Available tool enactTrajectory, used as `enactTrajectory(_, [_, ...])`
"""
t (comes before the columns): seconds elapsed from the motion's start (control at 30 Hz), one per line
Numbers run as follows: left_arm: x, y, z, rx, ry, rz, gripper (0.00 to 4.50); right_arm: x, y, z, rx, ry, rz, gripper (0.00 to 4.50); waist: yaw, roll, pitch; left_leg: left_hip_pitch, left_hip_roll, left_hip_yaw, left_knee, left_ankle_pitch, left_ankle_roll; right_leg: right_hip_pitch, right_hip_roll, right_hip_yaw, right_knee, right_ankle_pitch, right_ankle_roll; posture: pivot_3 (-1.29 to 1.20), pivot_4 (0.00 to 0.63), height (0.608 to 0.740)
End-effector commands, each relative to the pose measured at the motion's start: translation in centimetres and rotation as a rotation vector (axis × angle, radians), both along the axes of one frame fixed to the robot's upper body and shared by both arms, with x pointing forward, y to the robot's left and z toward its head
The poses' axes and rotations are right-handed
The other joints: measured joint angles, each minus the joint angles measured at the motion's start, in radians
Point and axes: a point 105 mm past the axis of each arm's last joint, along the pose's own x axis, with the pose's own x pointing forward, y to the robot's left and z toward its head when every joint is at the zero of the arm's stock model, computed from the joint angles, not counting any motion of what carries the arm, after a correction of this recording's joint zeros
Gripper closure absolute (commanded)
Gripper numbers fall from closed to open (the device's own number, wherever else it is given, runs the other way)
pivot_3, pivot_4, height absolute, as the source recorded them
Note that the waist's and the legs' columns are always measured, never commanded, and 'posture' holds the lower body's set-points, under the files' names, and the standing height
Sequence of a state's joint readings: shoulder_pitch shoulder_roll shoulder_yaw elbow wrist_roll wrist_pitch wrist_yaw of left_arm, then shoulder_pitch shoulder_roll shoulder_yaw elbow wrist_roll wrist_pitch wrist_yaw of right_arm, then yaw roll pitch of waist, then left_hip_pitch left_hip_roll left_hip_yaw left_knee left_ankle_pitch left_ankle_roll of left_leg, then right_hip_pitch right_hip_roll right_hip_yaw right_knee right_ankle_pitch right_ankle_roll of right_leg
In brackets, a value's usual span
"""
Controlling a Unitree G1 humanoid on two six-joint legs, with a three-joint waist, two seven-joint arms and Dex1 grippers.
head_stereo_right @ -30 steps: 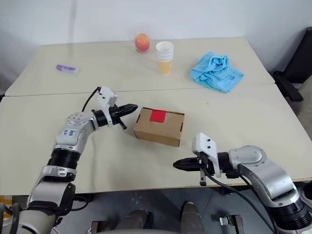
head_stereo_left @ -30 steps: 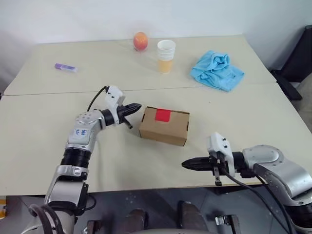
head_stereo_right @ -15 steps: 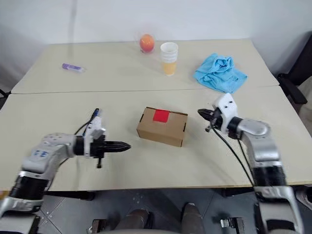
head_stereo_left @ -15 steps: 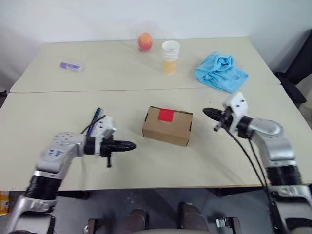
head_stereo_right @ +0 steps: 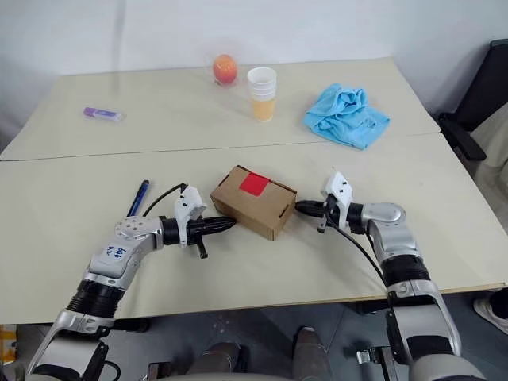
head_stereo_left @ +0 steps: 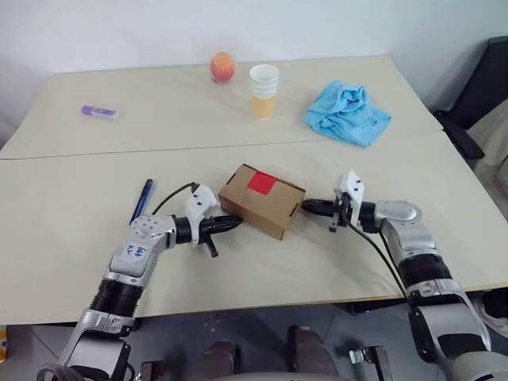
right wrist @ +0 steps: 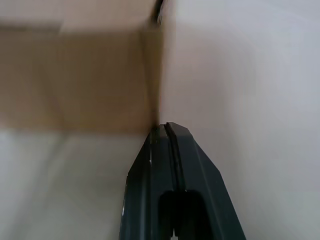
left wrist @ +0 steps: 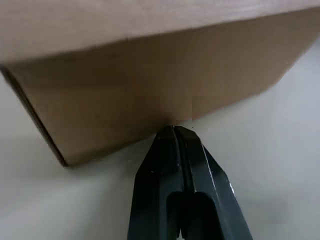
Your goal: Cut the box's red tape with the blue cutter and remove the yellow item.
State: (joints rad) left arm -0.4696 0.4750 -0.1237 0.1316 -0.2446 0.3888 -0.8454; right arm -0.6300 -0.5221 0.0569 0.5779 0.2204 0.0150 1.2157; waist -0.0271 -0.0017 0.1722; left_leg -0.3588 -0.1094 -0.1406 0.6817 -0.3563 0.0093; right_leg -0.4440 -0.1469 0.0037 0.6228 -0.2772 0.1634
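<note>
Both arms closed in on the box, left gripper and right gripper fingers clenched, empty, pressing opposite ends, likely squaring it; blue cutter lies left of box.

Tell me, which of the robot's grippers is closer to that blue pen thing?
Left. The left gripper, at the box's left end, sits beside the blue cutter; the right gripper is beyond the box.

One box, one blue cutter, one cloth, one fruit.
</note>
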Motion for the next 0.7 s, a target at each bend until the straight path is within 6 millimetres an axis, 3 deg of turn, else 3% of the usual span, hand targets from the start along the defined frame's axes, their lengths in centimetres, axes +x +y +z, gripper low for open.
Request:
enactTrajectory(0.03, [-0.1, -0.6, 0.4, -0.016, -0.011, -0.037, 4.49, -1.0, -0.3, 1.1, -0.018, -0.035, 0.032, 4.5, 0.001, 0.0, 0.0, 0.0, 0.0, 0.0, 0.0, 0.0, 0.0, 0.0, 0.0, 0.0, 0.0, 0.0, 0.0, 0.0, 0.15, 0.74])
enactTrajectory(0.27, [-0.7, -2.0, -0.2, -0.017, 0.007, -0.113, 4.49, -2.1, -1.1, 1.3, -0.061, -0.05, -0.017, 4.5, 0.004, 0.0, 0.0, 0.0, 0.0, 0.0, 0.001, 0.0, 0.0, 0.0, 0.0, 0.001, 0.0, 0.0, 0.0, 0.0, 0.15, 0.74])
enactTrajectory(0.43, [-1.0, -1.2, -0.1, -0.02, 0.004, -0.095, 4.49, 1.7, -3.1, 2.6, -0.107, -0.191, -0.274, 4.5, 0.002, 0.0, 0.0, 0.0, 0.0, 0.001, 0.002, 0.0, 0.0, 0.0, 0.0, 0.002, 0.0, 0.0, 0.0, 0.0, 0.15, 0.74])
enactTrajectory(0.57, [-1.1, 0.4, 0.7, -0.057, -0.006, -0.011, 4.49, 3.9, -1.2, 3.2, -0.06, -0.277, -0.307, 4.5, -0.008, 0.0, 0.0, 0.002, 0.001, 0.003, 0.0, 0.0, -0.001, -0.001, 0.001, 0.002, 0.0, 0.0, 0.0, 0.0, 0.15, 0.74])
enactTrajectory(0.7, [-1.5, 1.0, 1.1, -0.064, -0.017, 0.02, 4.49, 4.5, 0.7, 3.2, 0.013, -0.278, -0.26, 4.5, -0.007, 0.0, 0.0, 0.002, 0.002, 0.003, -0.001, 0.0, -0.001, -0.001, 0.001, 0.002, 0.002, 0.0, 0.0, 0.0, 0.15, 0.74])
